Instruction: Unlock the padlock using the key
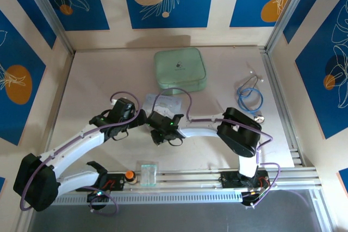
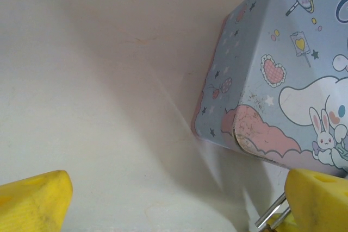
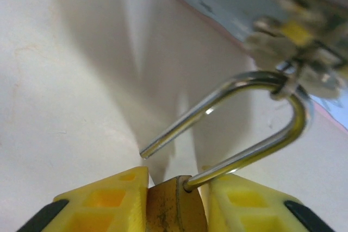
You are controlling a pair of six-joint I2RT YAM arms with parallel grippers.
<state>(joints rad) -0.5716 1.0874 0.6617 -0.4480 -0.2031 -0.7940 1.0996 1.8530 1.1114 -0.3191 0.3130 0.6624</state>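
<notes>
Gripping the small brass padlock (image 3: pixel 174 210), the right hand (image 3: pixel 175 182) held it at the lilac cartoon tin (image 2: pixel 283 80). The thin silver shackle stood free at one end but hooked through the clasp (image 3: pixel 293 47). The left hand (image 2: pixel 178 188) gaped, with the padlock's silver shackle showing by one finger. Unlocking looked finished; the next move called for unhooking.

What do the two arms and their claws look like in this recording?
The left arm and right arm have white link shells, black joint housings and purple cables looping alongside. The left claw and right claw have yellow plastic fingers with small moulded hollows. The right claw's fingers carry black parts at their outer edges.
</notes>
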